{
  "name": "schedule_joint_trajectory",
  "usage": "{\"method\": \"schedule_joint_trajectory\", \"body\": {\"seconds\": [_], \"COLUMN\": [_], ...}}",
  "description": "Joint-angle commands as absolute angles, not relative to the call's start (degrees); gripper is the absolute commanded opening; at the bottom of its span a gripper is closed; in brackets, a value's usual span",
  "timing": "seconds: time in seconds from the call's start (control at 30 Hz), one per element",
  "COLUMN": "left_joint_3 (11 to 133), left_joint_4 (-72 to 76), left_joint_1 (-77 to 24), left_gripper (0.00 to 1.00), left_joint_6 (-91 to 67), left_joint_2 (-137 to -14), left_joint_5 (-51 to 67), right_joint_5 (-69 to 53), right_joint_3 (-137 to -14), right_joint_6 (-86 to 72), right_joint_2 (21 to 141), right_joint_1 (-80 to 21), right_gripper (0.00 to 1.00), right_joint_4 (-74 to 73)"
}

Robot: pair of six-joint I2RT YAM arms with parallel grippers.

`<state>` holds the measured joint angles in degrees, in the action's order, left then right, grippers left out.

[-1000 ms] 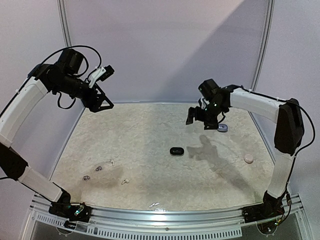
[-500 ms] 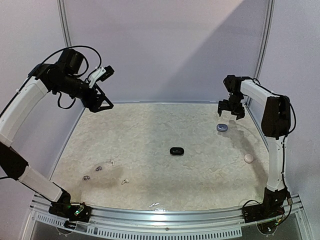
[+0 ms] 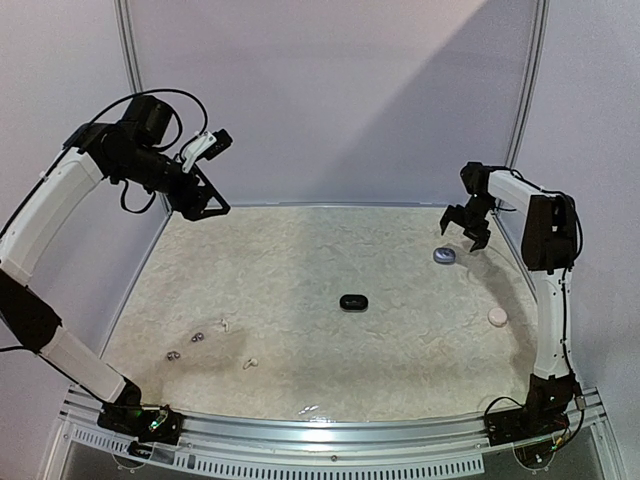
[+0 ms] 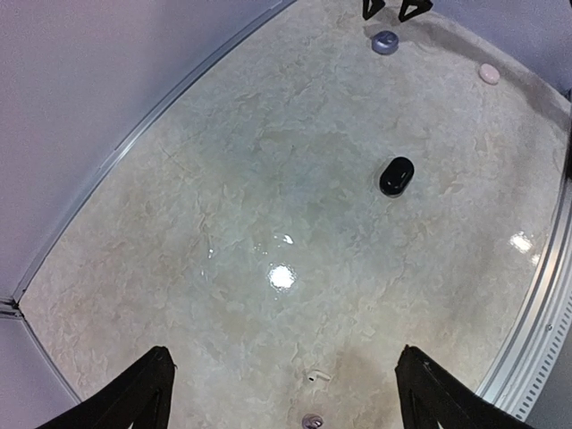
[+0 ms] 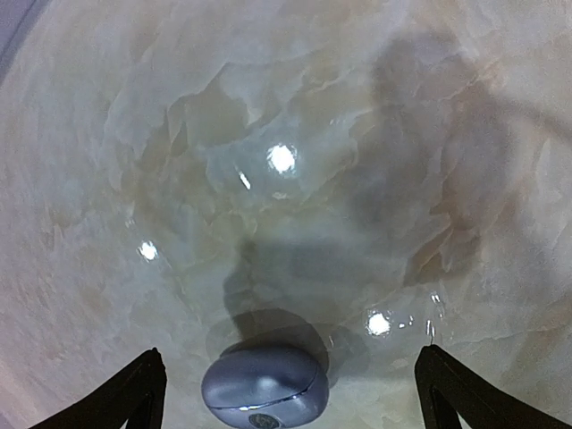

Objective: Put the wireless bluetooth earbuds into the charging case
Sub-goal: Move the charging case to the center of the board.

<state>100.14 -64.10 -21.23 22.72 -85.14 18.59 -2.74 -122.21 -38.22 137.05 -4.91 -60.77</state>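
Left gripper (image 3: 208,210): jaws wide apart, empty, high over the back left corner.
Earbuds (image 3: 197,337): tiny specks scattered near the front left corner.
Black charging case (image 3: 353,302): middle of the table (image 3: 300,250).
Grey charging case (image 3: 444,256): near the back right corner.
Right gripper (image 3: 464,234): jaws apart, empty, just above the grey case.
Pale charging case (image 3: 497,316): by the right edge.

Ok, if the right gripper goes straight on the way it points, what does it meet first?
Probably the grey charging case, seen between the open jaws of the right gripper; depth is unclear, so perhaps the table instead.
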Motion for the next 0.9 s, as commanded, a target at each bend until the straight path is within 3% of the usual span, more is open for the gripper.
{"method": "schedule_joint_trajectory", "body": {"seconds": [0.0,0.17,0.4,0.6,0.87], "left_joint_3": [103.0,104.0,104.2,106.0,107.1], "left_joint_4": [-64.5,-64.7,-64.9,-65.4,-66.0], "left_joint_1": [-20.5,-20.5,-20.5,-20.4,-20.4], "left_gripper": [0.88,0.88,0.88,0.88,0.88], "left_joint_6": [23.3,23.4,24.1,24.1,24.1], "left_joint_2": [-86.8,-87.2,-86.6,-87.5,-88.1], "left_joint_5": [18.6,18.6,17.9,18.7,19.4], "right_joint_5": [-8.2,-9.6,-16.0,-20.0,-26.0], "right_joint_3": [-118.9,-115.6,-115.3,-115.3,-116.0], "right_joint_6": [-54.8,-70.0,-78.7,-81.7,-82.3], "right_joint_2": [134.6,133.5,136.4,139.2,140.7], "right_joint_1": [-4.1,-4.1,-3.9,-3.6,-2.8], "right_gripper": [0.99,0.99,0.99,0.99,0.99], "right_joint_4": [-55.6,-54.1,-58.6,-64.9,-62.0]}}
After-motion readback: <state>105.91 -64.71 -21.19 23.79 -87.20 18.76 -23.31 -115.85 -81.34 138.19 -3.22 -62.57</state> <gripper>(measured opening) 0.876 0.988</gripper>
